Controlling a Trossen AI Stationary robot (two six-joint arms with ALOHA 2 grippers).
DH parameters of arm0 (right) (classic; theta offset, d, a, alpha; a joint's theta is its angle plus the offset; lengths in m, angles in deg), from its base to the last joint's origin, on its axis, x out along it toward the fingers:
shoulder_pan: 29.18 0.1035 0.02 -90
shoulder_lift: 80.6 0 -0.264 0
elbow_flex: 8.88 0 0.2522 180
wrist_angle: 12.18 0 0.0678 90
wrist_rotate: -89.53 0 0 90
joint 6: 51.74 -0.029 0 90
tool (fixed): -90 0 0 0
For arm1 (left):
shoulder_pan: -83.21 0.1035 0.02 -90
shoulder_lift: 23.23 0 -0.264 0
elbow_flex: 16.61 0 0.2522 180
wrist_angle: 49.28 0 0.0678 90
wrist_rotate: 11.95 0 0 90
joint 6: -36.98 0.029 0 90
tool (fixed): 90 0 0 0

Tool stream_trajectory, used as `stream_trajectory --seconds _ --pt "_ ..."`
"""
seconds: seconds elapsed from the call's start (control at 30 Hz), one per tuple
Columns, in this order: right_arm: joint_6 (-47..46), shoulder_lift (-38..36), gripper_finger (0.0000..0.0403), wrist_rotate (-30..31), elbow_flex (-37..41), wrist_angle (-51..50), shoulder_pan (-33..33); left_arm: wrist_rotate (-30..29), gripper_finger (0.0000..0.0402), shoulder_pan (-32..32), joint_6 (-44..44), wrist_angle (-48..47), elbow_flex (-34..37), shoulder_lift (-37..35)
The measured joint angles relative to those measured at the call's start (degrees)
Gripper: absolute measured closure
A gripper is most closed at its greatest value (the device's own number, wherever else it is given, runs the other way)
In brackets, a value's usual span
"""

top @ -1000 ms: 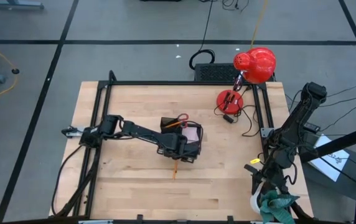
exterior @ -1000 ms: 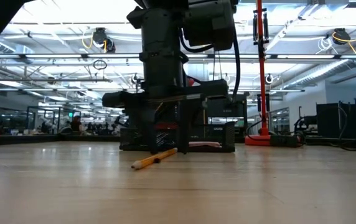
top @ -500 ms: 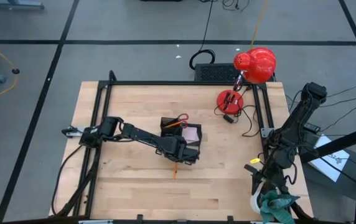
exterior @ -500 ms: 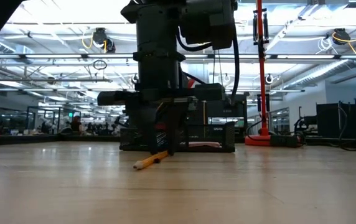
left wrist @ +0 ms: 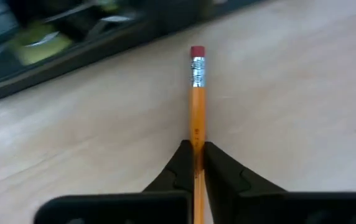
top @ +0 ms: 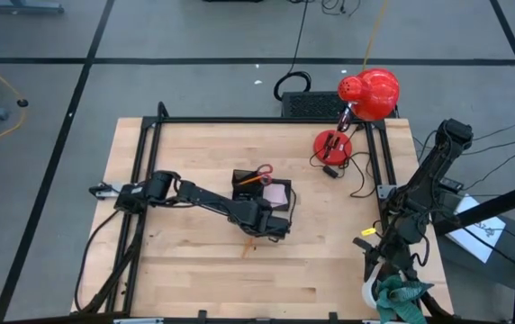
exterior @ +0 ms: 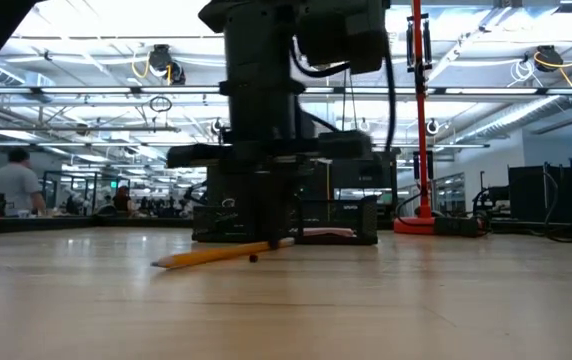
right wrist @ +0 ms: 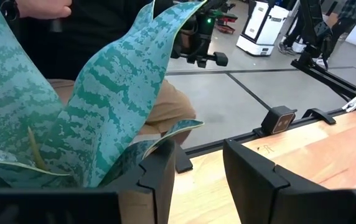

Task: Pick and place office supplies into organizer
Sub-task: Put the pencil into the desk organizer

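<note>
One pencil (left wrist: 196,106): pinched in left gripper's (left wrist: 197,163) closed fingertips, on the table.
Risk: off-centre hold may swing it, missing organizer (top: 262,193).
Right gripper (right wrist: 196,165): parted, empty.

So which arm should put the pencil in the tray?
The left. Its gripper is already shut on the pencil, right beside the tray. The right arm waits off at the table's edge, by the plant.

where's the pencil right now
In the high view the pencil lies on the table near its middle, just in front of the organizer. The left end effector is shut on it, eraser end pointing toward the organizer.
</note>
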Motion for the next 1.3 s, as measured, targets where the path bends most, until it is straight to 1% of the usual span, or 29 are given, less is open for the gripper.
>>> stream_trajectory --seconds 0.07,0.2,0.33,0.57,0.87,1.0,1.1,1.3 --pt "0.0 0.0 0.0275 0.0 0.0 0.2 0.0 0.1 0.0392 0.0 1.2 1.5 -1.3 0.3" --pt "0.0 0.0 0.0275 0.0 0.0 0.3 0.0 -0.6 0.0386 0.0 3.6 2.6 -3.6 0.8" --pt "0.0 0.0 0.0275 0.0 0.0 0.4 0.0 -1.8 0.0395 -0.1 6.5 3.7 -6.2 1.1" --pt "0.0 0.0 0.0275 0.0 0.0 0.4 0.0 -6.8 0.0395 -1.2 12.2 5.9 -11.2 2.0" --pt "-0.4 0.0 0.0275 0.0 0.0 0.4 0.0 -12.9 0.0396 -2.3 17.5 4.4 -16.2 1.7" --pt "-0.4 0.0 0.0275 0.0 0.0 0.4 0.0 -14.9 0.0395 -2.6 21.4 4.3 -18.6 1.6" --pt "-0.4 0.0 0.0275 0.0 0.0 0.4 0.0 -18.5 0.0390 -2.7 25.8 4.2 -20.1 1.6" --pt "-0.8 0.0 0.0275 0.0 0.0 1.2 0.0 -29.8 0.0397 -2.8 37.4 4.1 -24.0 1.2"
